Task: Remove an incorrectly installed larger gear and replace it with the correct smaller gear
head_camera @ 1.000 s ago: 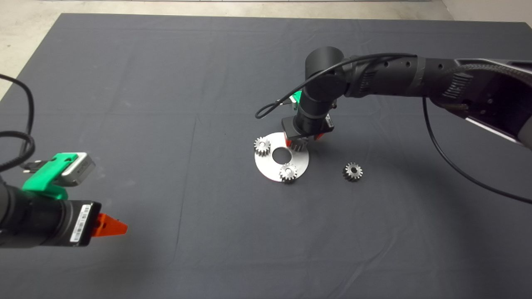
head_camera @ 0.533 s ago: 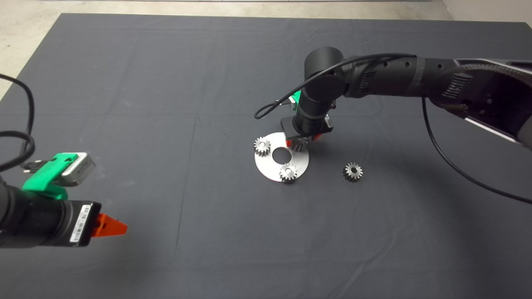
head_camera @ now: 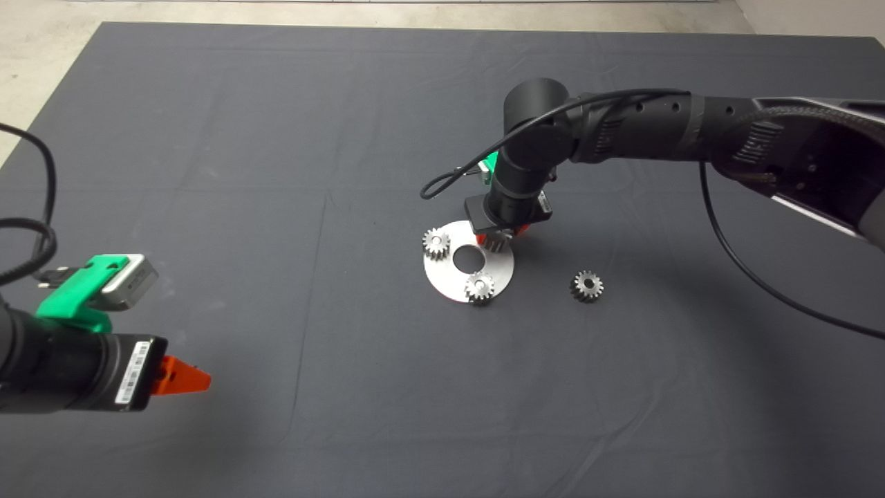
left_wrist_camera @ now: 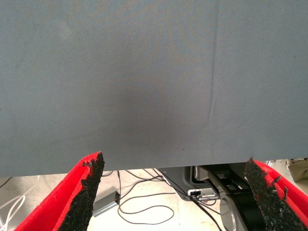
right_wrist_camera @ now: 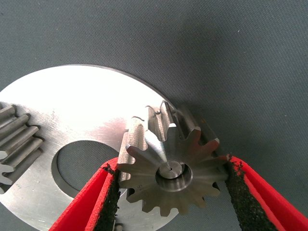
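Observation:
The larger gear [right_wrist_camera: 173,178], grey with long pointed teeth, sits on a pin at the far right edge of the round metal plate [right_wrist_camera: 82,110]. My right gripper [right_wrist_camera: 173,163] stands over it, pads pressed on its teeth from both sides. In the head view the gripper [head_camera: 499,235] covers most of this gear [head_camera: 495,242]. The smaller gear [head_camera: 587,286] lies loose on the mat to the right of the plate [head_camera: 446,278]. My left gripper [head_camera: 197,377] waits open at the lower left, and it also shows open in the left wrist view [left_wrist_camera: 173,161].
Two small gears [head_camera: 436,243] [head_camera: 479,287] stand on the plate around its centre hole [head_camera: 468,258]. One of them shows at the edge of the right wrist view [right_wrist_camera: 14,139]. The right arm's cable loops just beyond the plate [head_camera: 442,183].
My right wrist has shifted slightly to the left while staying over the larger gear. The gears, the plate and the left arm have not moved.

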You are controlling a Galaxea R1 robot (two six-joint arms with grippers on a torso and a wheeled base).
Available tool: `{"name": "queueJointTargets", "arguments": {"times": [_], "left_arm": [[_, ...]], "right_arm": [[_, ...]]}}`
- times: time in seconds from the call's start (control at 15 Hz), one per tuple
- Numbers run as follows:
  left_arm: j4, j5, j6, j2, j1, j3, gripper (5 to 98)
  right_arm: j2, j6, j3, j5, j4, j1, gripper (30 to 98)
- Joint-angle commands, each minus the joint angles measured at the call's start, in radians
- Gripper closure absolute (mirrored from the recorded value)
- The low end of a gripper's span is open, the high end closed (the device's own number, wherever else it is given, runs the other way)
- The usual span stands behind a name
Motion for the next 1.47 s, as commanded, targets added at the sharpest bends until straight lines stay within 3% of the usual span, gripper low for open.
{"name": "queueJointTargets", "arguments": {"times": [0.0,1.4], "left_arm": [[-0.012,0.001,0.011,-0.006,-0.014,0.005,29.2],[-0.011,0.001,0.013,-0.009,-0.012,0.005,29.2]], "right_arm": [[0.005,-0.002,0.011,-0.03,0.028,0.043,73.0],[0.0,0.0,0.037,-0.033,0.026,0.033,73.1]]}}
